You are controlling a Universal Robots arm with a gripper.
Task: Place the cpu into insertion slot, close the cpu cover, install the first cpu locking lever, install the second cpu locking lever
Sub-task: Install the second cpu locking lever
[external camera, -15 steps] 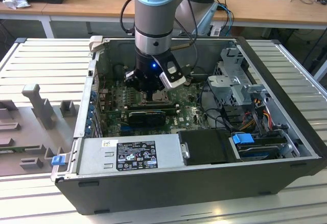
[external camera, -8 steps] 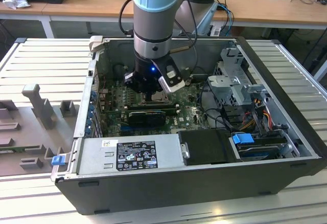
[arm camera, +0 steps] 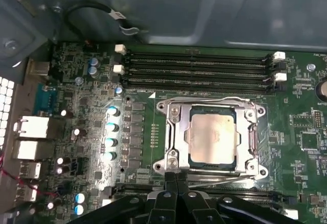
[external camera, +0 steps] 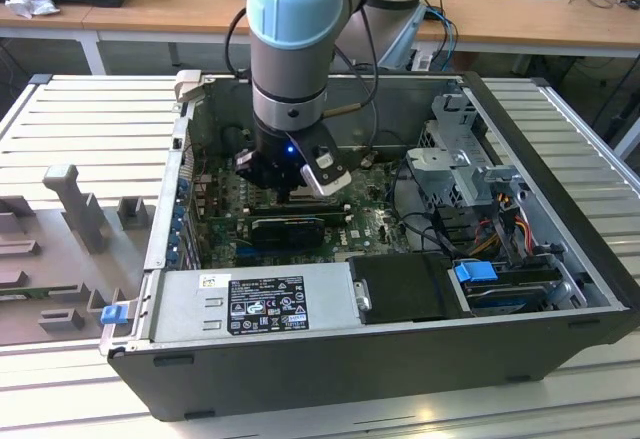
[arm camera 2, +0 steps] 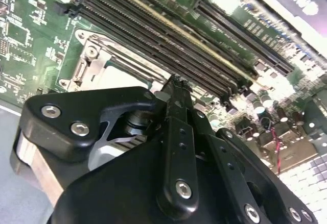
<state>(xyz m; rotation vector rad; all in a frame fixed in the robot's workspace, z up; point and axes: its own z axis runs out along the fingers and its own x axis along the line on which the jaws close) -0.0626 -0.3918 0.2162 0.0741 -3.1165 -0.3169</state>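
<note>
Seen inside an open computer case [external camera: 560,289] on a ribbed metal workbench [external camera: 90,109]: one robot arm [external camera: 290,29], reaching down over the green motherboard [arm camera: 92,81]. Gripper [arm camera: 172,179] lowered to the edge of the insertion slot [arm camera: 173,160], fingers [arm camera: 168,183] pressed together with nothing between them, tips just at the slot's silver rim. In the second wrist view, the same closed gripper [arm camera 2: 176,86] pictured against the socket's metal frame, beside the long black memory slots [arm camera 2: 168,35].

The cpu [arm camera: 212,137] seated flat in the slot, pale silver-beige face up, framed by the cpu cover [arm camera: 250,132], lying down around the chip with the square window showing it. A thin wire lever [arm camera: 204,100] visible along the far side of the socket, next to the memory slots; a second one along the near side, by the fingertips; whether either was latched, impossible to tell.

In the exterior view, the gripper [external camera: 290,194] hovering over the board's middle, just behind a black oblong card [external camera: 288,229]. Grey labelled power supply box [external camera: 250,299] at the case's near edge, drive bays [external camera: 460,159] toward the exterior view's right. Wooden desks [external camera: 150,9] in the background.
</note>
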